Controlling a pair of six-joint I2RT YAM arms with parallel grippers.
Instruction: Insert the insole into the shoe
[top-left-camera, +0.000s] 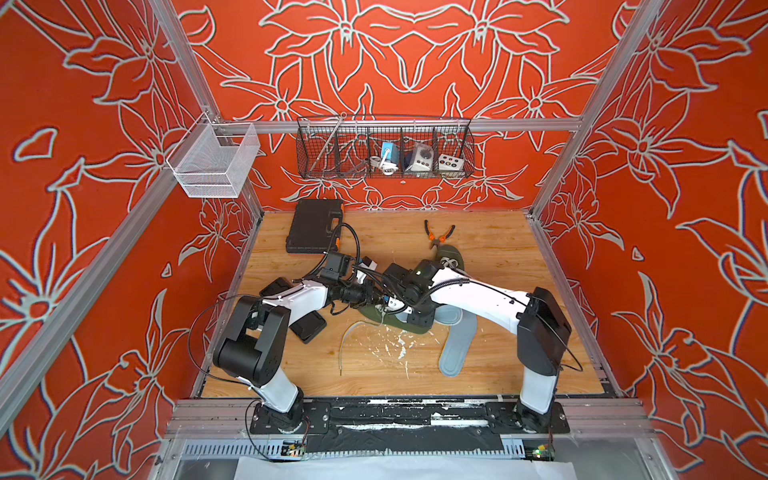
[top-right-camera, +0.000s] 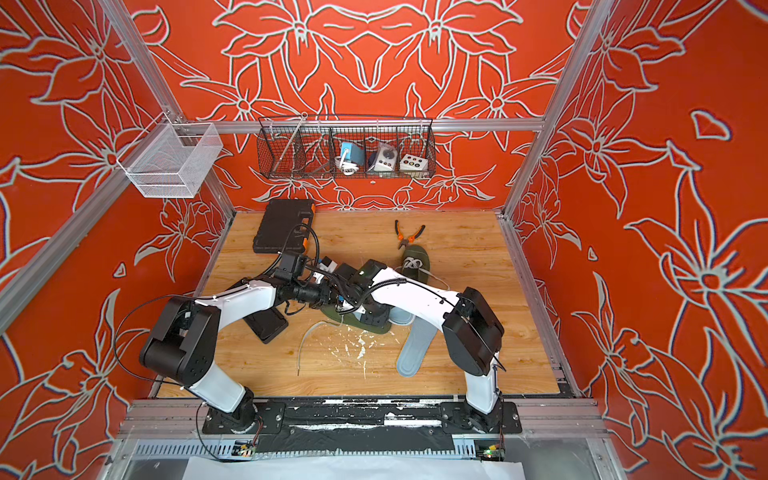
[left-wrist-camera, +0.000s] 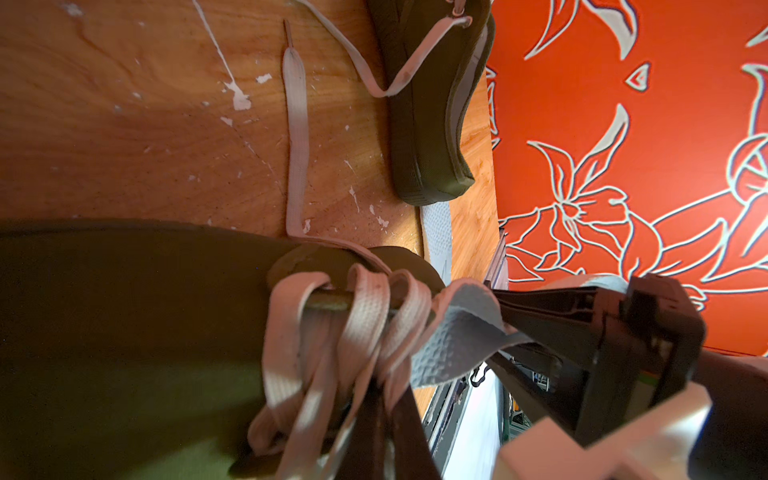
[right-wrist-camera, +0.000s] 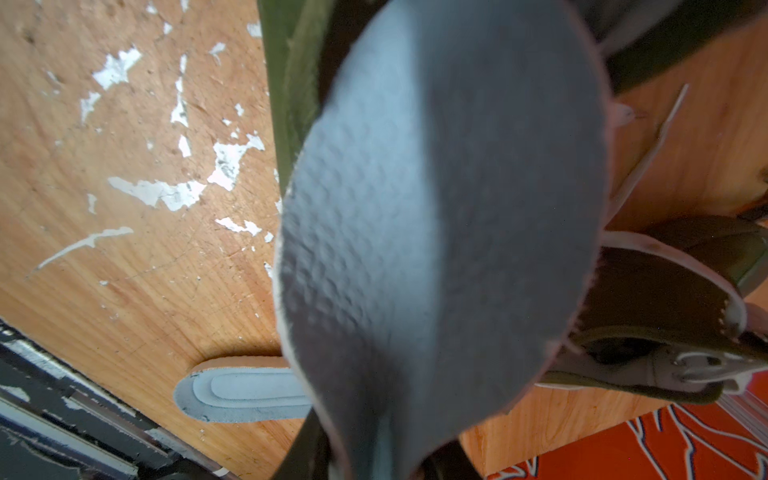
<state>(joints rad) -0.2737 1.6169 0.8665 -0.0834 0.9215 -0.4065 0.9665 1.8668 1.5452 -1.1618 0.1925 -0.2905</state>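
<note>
Wood tabletop (top-left-camera: 498, 266), flecked with white paint. Far left at the back: black case (top-left-camera: 313, 226), closed, lying flat. Nearer the front, partly under the left arm: flat black pad (top-left-camera: 308, 327).

Left end effector (left-wrist-camera: 380, 395) is fully closed, clamped on the olive shoe (left-wrist-camera: 124, 332) at its laces (left-wrist-camera: 365, 316). The laces bunch over the fingertips. Shoe sits mid-tabletop in both top views, 1 loose lace trailing over the wood toward the front edge.

Grey insole (right-wrist-camera: 436, 228) is at the shoe's opening, 1 end beside the laces, the rest sticking out toward the right arm. How far inside it goes, cannot tell. Right end effector (left-wrist-camera: 498, 328) is nearly closed, its 2 fingers closing on the insole between them.

Right of the shoe: spare insole (top-left-camera: 457, 347), grey, flat on the wood, nothing holding it, 1 end under the right arm. Toward the back wall: other shoe (top-left-camera: 453, 257), olive, partly hidden by the right arm. Just beside its toe: orange-handled pliers (top-left-camera: 438, 236), handles spread.
</note>
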